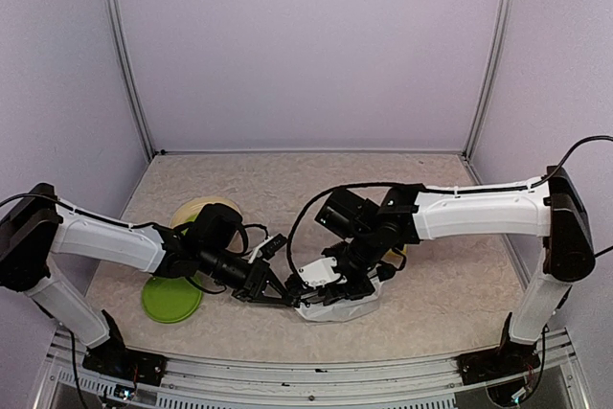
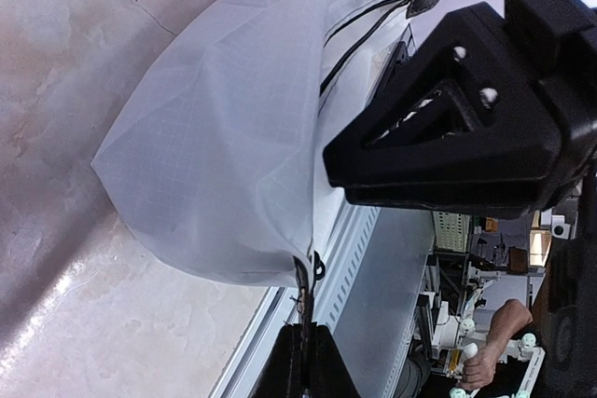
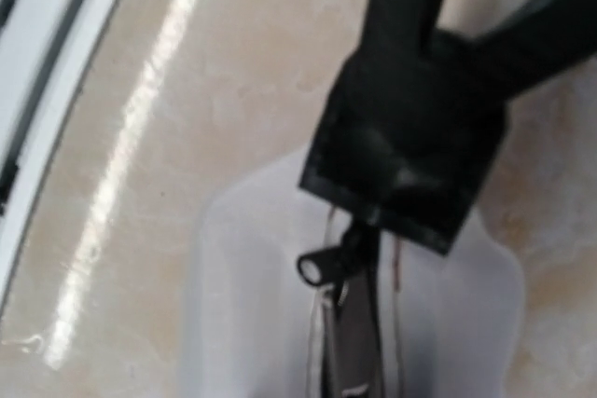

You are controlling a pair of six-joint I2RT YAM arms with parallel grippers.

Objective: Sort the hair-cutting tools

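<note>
The white zip pouch [image 1: 337, 310] lies at the table's near middle. My left gripper [image 1: 284, 295] is shut on the pouch's black end tab. In the left wrist view the fingertips [image 2: 291, 365] pinch that tab and the pouch [image 2: 224, 128] hangs bulging beyond them. My right gripper [image 1: 331, 286] hovers over the pouch's mouth; its black body [image 2: 457, 128] fills the left wrist view's right side. In the blurred right wrist view, the zip with its black pull runs along the pouch [image 3: 238, 305]. My own right fingers do not show there.
A green plate [image 1: 170, 300] lies at the near left, partly under the left arm. A pale yellow bowl [image 1: 196, 209] stands behind it. The table's metal front rail [image 2: 359, 258] runs close to the pouch.
</note>
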